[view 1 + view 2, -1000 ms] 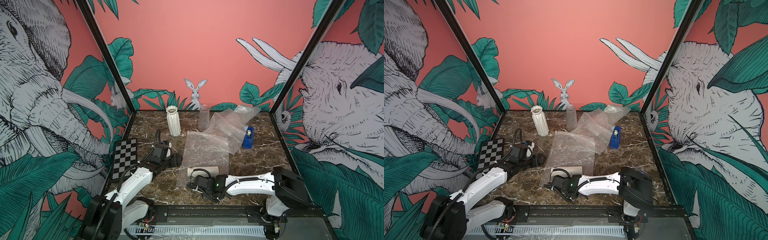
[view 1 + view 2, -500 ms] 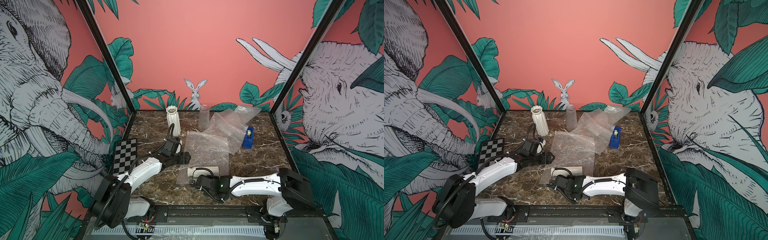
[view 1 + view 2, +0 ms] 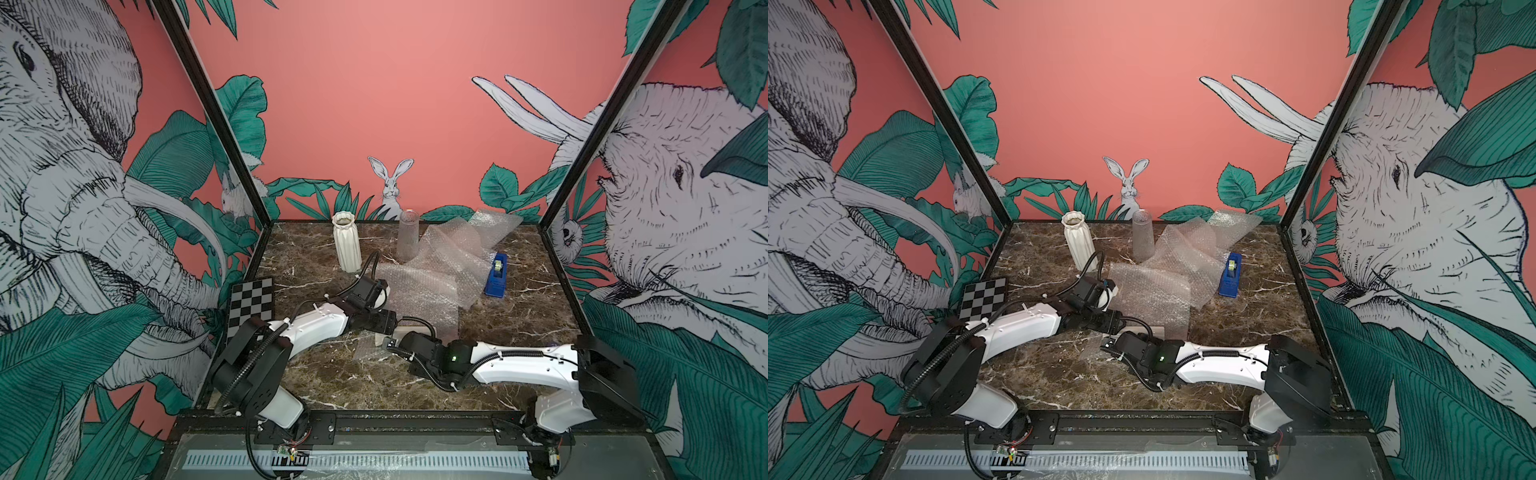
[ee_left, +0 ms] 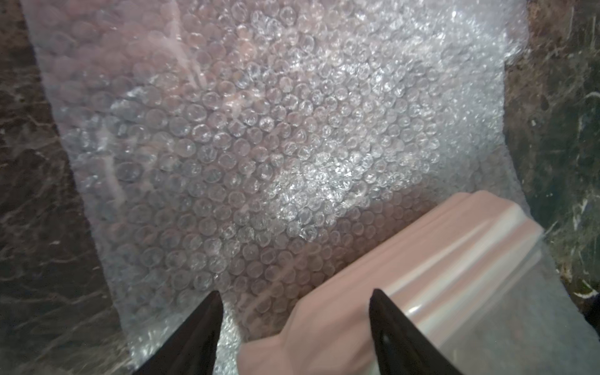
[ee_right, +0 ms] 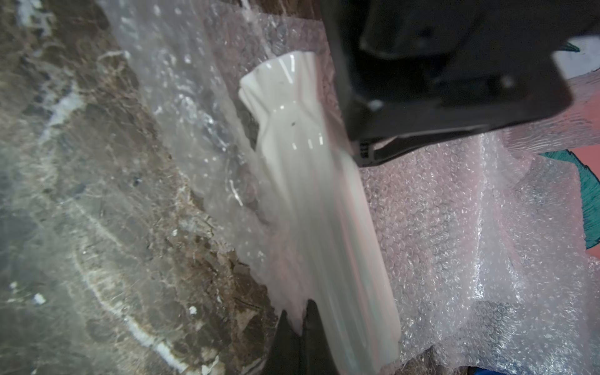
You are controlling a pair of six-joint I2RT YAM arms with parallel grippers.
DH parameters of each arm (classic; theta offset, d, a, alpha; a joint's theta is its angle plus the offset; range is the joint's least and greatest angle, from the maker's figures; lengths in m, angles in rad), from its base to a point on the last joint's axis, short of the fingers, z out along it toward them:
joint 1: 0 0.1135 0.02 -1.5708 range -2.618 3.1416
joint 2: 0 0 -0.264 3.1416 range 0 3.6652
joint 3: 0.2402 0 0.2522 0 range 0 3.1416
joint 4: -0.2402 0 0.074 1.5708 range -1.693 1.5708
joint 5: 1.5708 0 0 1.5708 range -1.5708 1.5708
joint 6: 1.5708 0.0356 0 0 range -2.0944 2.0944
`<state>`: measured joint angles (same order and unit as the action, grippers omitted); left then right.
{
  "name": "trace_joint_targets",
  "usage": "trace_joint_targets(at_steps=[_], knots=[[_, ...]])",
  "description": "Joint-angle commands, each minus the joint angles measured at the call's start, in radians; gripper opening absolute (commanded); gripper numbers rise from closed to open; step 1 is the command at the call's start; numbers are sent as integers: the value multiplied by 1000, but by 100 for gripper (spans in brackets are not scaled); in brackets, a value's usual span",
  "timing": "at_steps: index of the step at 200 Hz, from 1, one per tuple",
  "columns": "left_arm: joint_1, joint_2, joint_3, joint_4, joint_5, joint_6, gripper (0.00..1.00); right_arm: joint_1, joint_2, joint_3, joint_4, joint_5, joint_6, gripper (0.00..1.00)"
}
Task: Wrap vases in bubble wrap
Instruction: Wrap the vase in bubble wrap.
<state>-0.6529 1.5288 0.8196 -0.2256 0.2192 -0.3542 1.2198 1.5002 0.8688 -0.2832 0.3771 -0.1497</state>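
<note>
Jaws of the right tool (image 5: 295, 319) are pinched shut on an edge of the bubble wrap (image 5: 438, 211); the left tool (image 4: 293, 293) stands parted astride the short white vase (image 4: 422, 259), which lies on that wrap on the worktop (image 3: 332, 374), near the front.

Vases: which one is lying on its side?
The white ribbed vase on the bubble wrap at the front lies flat; the other white vase and glass cylinder stand upright at the back.
</note>
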Motion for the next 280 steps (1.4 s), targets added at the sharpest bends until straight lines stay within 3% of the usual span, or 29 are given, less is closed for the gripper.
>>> trace_joint_targets(at_steps=[1, 53, 129, 157, 220, 280], knots=[[-4, 10, 27, 14, 40, 44, 67, -26, -13, 12, 52, -35, -6, 0], [-5, 36, 35, 31, 63, 66, 58, -84, 17, 45, 76, -66, -10, 3], [-5, 36, 24, 57, 51, 57, 54, -152, 35, 34, 92, -73, 23, 33], [-5, 31, 23, 60, 41, 49, 54, -173, 47, 29, 100, -100, 33, 38], [-5, -58, 45, 35, -33, 37, 62, -188, 62, 9, 111, -147, 43, 39], [-5, -13, 48, 43, -18, 32, 55, -188, 20, 18, 108, -157, 15, 30]])
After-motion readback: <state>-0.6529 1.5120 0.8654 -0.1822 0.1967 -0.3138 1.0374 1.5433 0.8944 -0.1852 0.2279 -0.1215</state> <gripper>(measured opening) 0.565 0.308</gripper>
